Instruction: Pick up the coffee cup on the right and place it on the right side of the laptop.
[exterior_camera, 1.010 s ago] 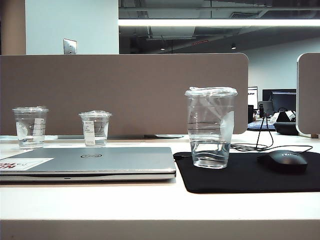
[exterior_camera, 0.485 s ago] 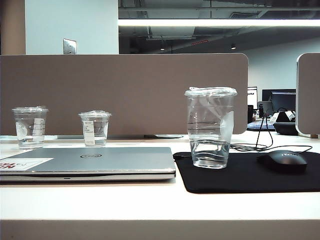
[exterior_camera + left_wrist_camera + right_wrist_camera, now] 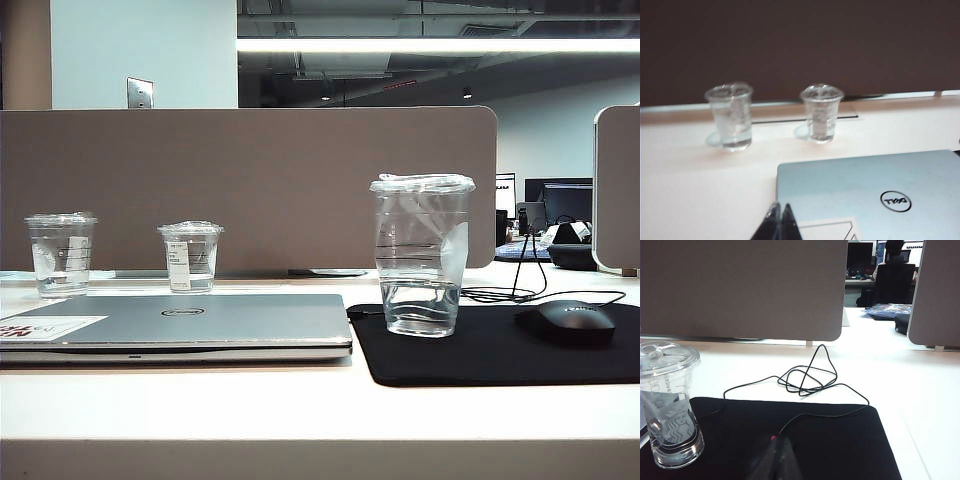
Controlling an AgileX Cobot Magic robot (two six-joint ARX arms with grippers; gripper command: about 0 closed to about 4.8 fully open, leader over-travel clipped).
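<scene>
The tall clear plastic coffee cup (image 3: 421, 255) stands upright right of the slim silver-grey laptop (image 3: 185, 325); we judge it light, thin-walled and crushable, best gripped gently mid-wall. We see the left gripper (image 3: 780, 220) in front of the laptop and the right gripper (image 3: 777, 457) in front of the black mat (image 3: 805, 440), jaws together.

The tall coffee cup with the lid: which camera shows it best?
The exterior view: the coffee cup stands whole there, upright on the black mat, to the right of the laptop. The right wrist view catches it at the picture's edge, partly cut off. The left wrist view shows only the two shorter cups, not this one.
</scene>
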